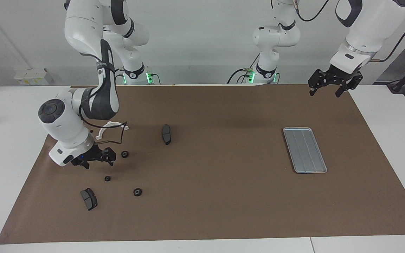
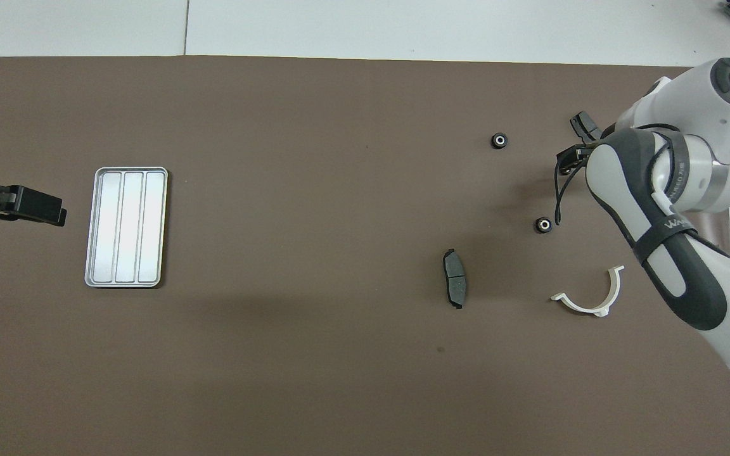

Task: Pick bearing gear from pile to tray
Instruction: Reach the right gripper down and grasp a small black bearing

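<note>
Brown paper covers the bench [image 1: 5,147] where I run two Franka arms from afar. My right gripper [image 1: 97,161] hangs low over the pile at its own end of the bench, its fingers spread and holding nothing, a little way above the paper between two small black gears. One gear [image 1: 124,154] lies a little nearer to the robots; the smallest gear [image 1: 107,178] lies right under the gripper, and a third gear [image 1: 137,192] farther from the robots. A dark grey brake pad [image 1: 89,199] rests near those two, at the edge of the scatter farthest from the robots. The white half-ring bracket [image 1: 113,124] lies nearer to the robots, partly hidden by the right arm in the facing view. A second brake pad [image 1: 166,134] sits apart, toward the middle of the paper. The silver ridged tray [image 1: 304,150] lies well apart, toward the left arm's end, with nothing on it. My left gripper [image 1: 330,91] waits in the air near the paper's corner, fingers spread.
</note>
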Controlling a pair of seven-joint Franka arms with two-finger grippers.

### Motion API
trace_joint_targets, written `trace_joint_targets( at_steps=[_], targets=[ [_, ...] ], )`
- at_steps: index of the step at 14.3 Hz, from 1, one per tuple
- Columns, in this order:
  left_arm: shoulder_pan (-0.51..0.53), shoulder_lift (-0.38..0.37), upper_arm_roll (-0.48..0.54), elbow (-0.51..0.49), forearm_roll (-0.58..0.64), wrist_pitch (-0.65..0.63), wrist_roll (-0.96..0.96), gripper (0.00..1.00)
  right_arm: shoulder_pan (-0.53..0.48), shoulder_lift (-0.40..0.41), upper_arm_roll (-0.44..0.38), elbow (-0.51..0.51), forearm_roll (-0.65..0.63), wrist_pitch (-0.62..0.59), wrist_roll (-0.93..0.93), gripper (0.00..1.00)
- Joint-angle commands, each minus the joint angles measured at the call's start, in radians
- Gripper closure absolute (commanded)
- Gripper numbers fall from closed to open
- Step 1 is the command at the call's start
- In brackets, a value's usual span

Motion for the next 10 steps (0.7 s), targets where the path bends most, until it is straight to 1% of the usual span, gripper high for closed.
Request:
trace_joint_targets(
  at_steps=[1,4,6,7,10],
  targets=[
    [0.005,-0.004,-0.001,-0.002,-0.013,-0.011,-0.006,0.00,0.001,0.050,0.001,0.039,0.003,0.041,-0.030,0.00],
    [0.005,-0.004,-0.001,-0.002,-0.013,-0.011,-0.007,0.00,0.004,0.070,0.001,0.034,-0.009,0.054,-0.027,0.00],
    [0.007,-0.004,-0.001,-0.002,-0.013,-0.011,-0.006,0.00,0.004,0.071,0.001,0.013,-0.007,0.081,-0.027,0.00],
    [0.005,-0.004,-0.001,-0.002,-0.013,-0.011,-0.007,0.00,0.004,0.070,-0.001,0.008,-0.007,0.075,-0.026,0.00],
    [0.005,-0.004,-0.001,-0.002,-0.013,-0.011,-0.007,0.00,0.001,0.070,-0.001,0.010,-0.007,0.062,-0.024,0.11]
  ],
)
